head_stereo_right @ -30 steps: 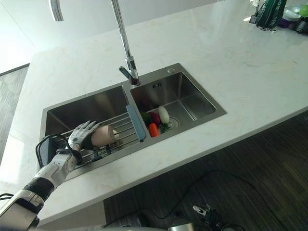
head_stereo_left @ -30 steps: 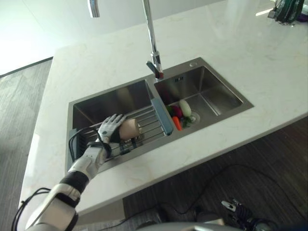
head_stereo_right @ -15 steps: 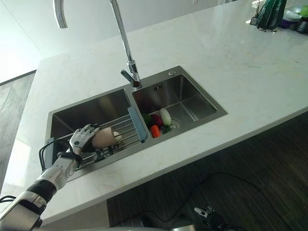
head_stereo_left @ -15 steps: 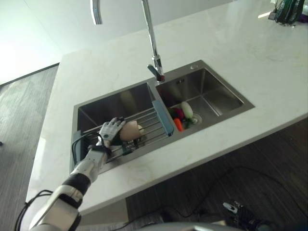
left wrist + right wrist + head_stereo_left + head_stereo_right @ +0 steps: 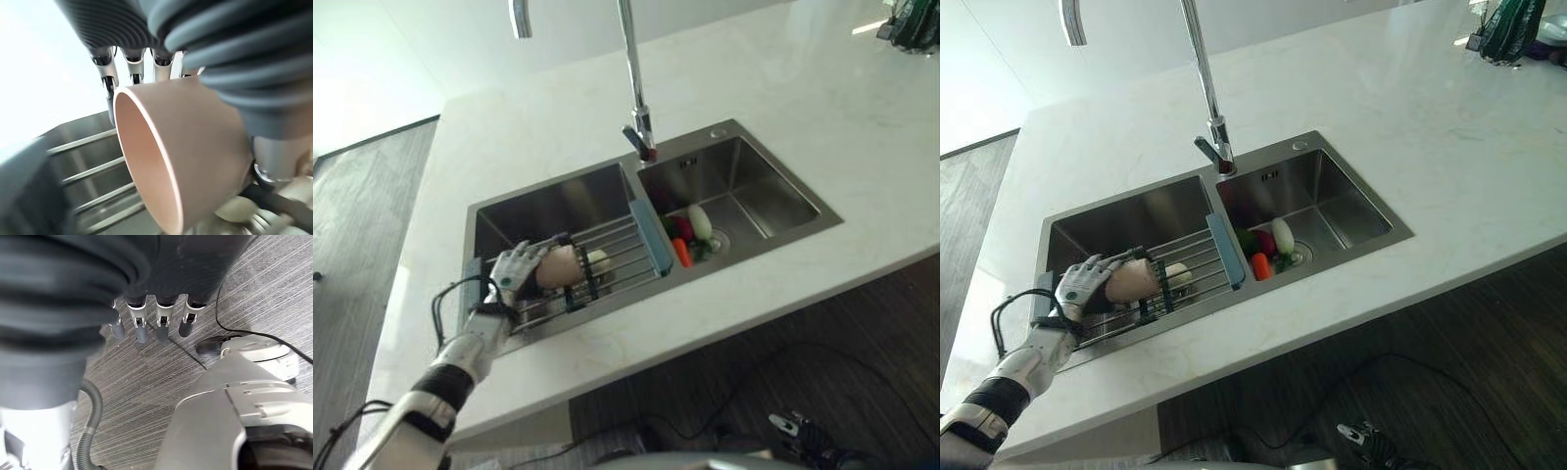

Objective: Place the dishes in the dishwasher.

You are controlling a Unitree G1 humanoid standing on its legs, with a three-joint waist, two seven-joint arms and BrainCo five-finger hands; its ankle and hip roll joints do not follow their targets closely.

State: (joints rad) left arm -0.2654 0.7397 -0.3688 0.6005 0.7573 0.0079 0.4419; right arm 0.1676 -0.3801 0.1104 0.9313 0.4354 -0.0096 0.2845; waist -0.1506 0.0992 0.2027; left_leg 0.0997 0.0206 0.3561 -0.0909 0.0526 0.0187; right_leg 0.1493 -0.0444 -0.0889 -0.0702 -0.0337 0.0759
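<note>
Two basins make up the sink (image 5: pixel 773 186); at eight o'clock a wire rack (image 5: pixel 607 257) spans one. There the left hand (image 5: pixel 512 271) curls around a pink cup (image 5: pixel 558 266). The right hand (image 5: pixel 156 323) hangs relaxed above the floor.

No text, label, number or sign can be read on anything here.
</note>
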